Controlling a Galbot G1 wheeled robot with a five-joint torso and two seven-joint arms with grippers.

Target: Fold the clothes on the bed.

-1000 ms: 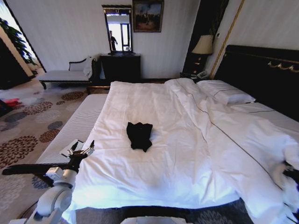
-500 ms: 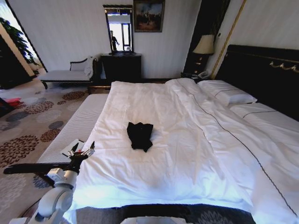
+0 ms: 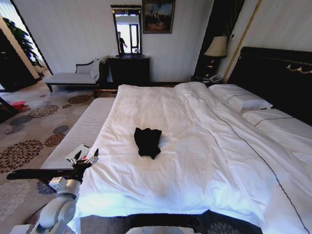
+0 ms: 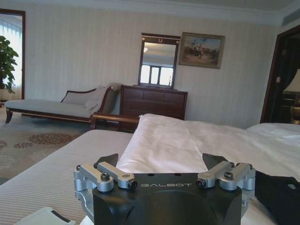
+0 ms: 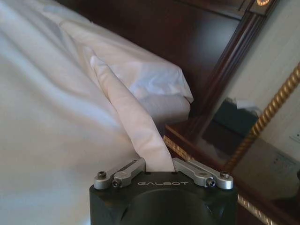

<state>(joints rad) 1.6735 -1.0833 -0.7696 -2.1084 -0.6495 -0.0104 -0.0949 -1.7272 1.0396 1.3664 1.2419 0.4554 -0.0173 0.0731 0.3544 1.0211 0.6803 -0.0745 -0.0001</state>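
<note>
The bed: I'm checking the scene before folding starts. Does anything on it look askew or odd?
The black T-shirt lies crumpled in a small heap mid-bed, not spread flat. The right gripper is shut on a pulled-up strip of white duvet, not clothing.

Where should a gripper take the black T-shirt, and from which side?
Probably the T-shirt's near-left edge, from the bed's left side, where the open left gripper hovers. It lies bunched and small on flat duvet, so a top-down edge pinch suits.

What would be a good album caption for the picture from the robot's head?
Black T-shirt lies crumpled mid-bed; open left end effector waits at the near edge.
</note>
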